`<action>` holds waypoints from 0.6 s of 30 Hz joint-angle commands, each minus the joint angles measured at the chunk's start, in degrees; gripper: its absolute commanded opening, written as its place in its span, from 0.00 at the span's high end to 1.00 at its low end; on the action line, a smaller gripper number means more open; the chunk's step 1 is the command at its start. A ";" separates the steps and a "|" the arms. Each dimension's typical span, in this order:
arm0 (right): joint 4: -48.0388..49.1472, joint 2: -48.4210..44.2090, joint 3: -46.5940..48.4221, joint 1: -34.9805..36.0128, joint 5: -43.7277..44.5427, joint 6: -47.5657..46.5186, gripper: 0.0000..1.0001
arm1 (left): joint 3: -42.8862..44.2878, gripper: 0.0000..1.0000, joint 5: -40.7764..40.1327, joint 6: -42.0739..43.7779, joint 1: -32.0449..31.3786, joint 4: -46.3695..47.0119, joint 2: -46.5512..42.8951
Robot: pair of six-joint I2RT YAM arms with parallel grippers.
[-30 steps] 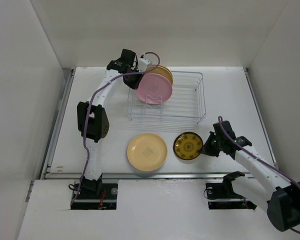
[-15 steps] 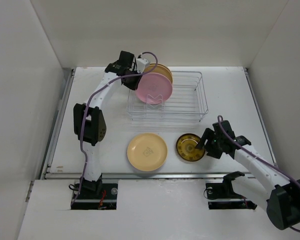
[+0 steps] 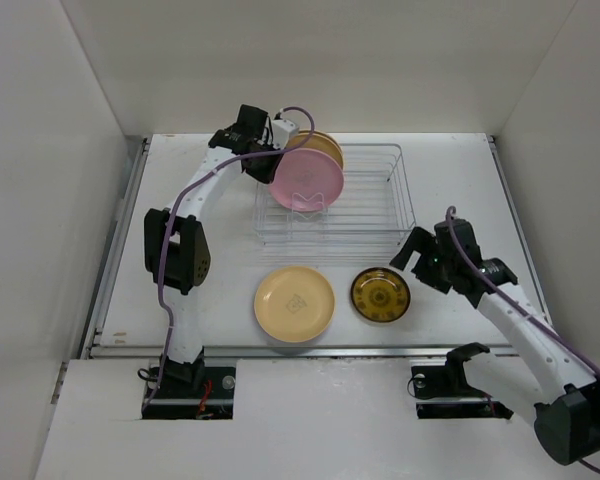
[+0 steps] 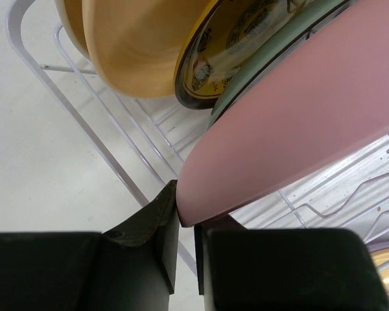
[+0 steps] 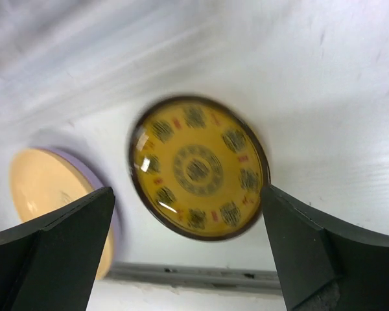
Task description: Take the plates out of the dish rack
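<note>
The silver wire dish rack (image 3: 370,205) stands at the back of the table. My left gripper (image 3: 271,163) (image 4: 185,217) is shut on the left rim of a pink plate (image 3: 308,180) (image 4: 311,110) that stands upright in the rack (image 4: 110,155). Behind it stand a teal-rimmed plate (image 4: 279,61), a patterned plate (image 4: 230,48) and a yellow-orange plate (image 3: 330,148) (image 4: 136,45). My right gripper (image 3: 417,255) (image 5: 187,191) is open above a dark brown-gold plate (image 3: 380,294) (image 5: 198,168), which lies flat on the table. It touches nothing.
A cream-yellow plate (image 3: 294,303) (image 5: 45,188) lies on a lavender one left of the brown-gold plate. White walls close in the table on three sides. A metal rail (image 3: 310,350) runs along the front edge, just past both flat plates.
My right gripper opened, let go of the brown-gold plate, which now lies flat on the table, and drew back up and right. The left gripper kept its hold on the pink plate.
</note>
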 commanded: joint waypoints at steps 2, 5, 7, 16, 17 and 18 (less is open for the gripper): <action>-1.61 -0.46 12.35 -0.27 12.02 -1.59 0.00 | 0.27 0.93 1.03 -2.26 0.28 3.96 -4.41; 0.22 4.80 16.51 -0.27 15.47 -4.13 0.00 | -0.26 0.88 0.32 -1.73 0.28 3.96 -4.40; 2.60 12.26 21.51 -0.27 17.41 -7.02 0.00 | -0.26 0.80 0.32 -1.12 0.28 3.96 -4.40; 8.39 34.87 37.34 -2.55 19.61 -13.44 0.00 | -0.26 0.67 0.85 -1.12 0.28 3.43 -3.88; 8.93 36.96 37.35 -3.16 19.61 -13.45 0.00 | -0.26 0.73 0.85 -1.12 0.28 3.43 -3.88; 8.93 38.12 38.31 -3.17 19.61 -13.45 0.00 | -0.26 0.76 1.45 -1.12 0.28 3.43 -3.88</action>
